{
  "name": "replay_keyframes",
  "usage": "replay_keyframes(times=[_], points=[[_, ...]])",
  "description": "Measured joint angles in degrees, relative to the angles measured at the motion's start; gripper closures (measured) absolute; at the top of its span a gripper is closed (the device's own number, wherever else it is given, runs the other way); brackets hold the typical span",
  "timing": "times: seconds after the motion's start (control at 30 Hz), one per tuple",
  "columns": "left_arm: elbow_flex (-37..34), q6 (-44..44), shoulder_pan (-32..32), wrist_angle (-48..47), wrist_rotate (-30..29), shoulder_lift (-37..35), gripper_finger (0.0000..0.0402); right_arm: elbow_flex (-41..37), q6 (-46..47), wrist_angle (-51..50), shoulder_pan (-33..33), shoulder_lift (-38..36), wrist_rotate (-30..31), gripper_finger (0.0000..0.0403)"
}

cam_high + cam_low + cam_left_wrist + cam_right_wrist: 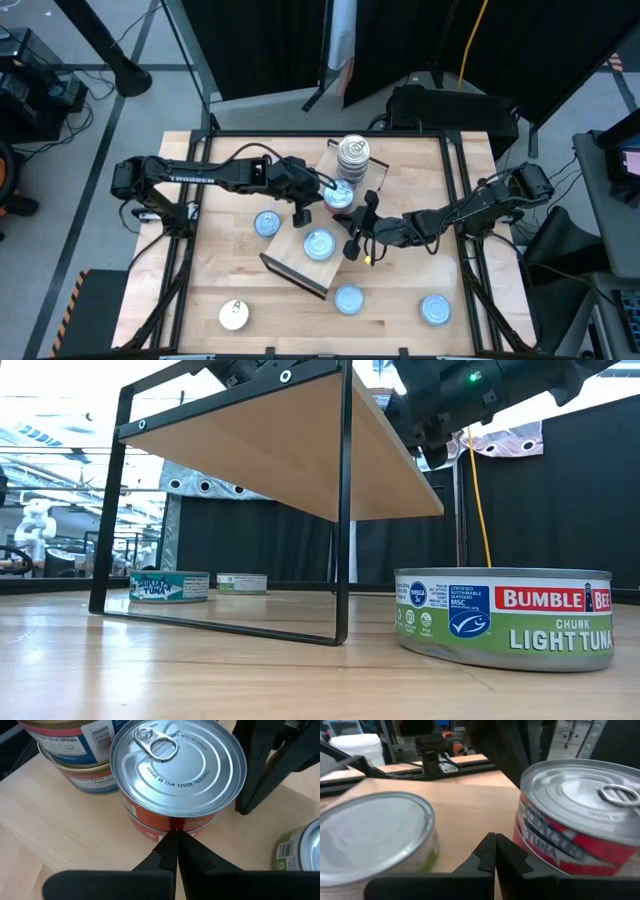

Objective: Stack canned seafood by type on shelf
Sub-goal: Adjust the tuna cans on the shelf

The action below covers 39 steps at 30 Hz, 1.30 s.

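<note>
Sitting on the shelf [300, 262], a red-banded tin [177, 775] with a silver pull-tab lid rests upright, lid up, directly ahead of the left gripper [176, 851], whose fingertips are pressed together with nothing between them; they look to be at the tin's side wall, though whether they touch it I cannot tell. From above, that tin [340, 195] lies between the two arms, with the left gripper [325, 187] on its left and the right gripper [365, 207] on its right. The right gripper [495, 851] is likewise closed and empty, its tips pointing into the gap between the red tin [580, 815] and a plain-lidded tin [372, 837] beside it.

The shelf runs diagonally across the table [420, 170], its long axis going from the near left up toward the far right, where a tall stack of tins [352, 153] stands. One blue-topped tin [319, 243] lies on the board; others lie flat on the tabletop around it [267, 224] [348, 298] [435, 309], and a cream-topped one [233, 315] sits near the front left.

Only the low view shows the shelf as a raised board on a black frame [340, 510], with a Bumble Bee chunk light tuna tin [503, 618] close by and two more tins [168, 586] [242, 582] farther back. Only the left wrist view shows the stacked tins' labels [75, 755].
</note>
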Motion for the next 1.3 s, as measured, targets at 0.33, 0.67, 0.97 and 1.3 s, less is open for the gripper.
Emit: replay_keyframes(times=[0.33,0.67,0.97,1.3], points=[[2.8,-1.4,-0.6,-12.1,0.0,-3.0,0.0387,0.0,-0.5,-1.2,-1.0,0.0,1.0,0.0401],[3.0,-3.0,-10.2,-11.5,2.8,-12.3,0.0387,0.0,-1.1,-1.8,-1.3,0.0,1.3,0.0401],[2.8,-4.6,-23.8,-7.0,-1.6,-7.6,0.0387,0.0,-1.7,-1.8,-1.4,0.0,2.4,0.0401],[2.8,-6.1,-26.5,-4.5,-9.4,0.0,0.0387,0.0,-2.0,-2.6,2.4,-3.1,2.4,0.0401]])
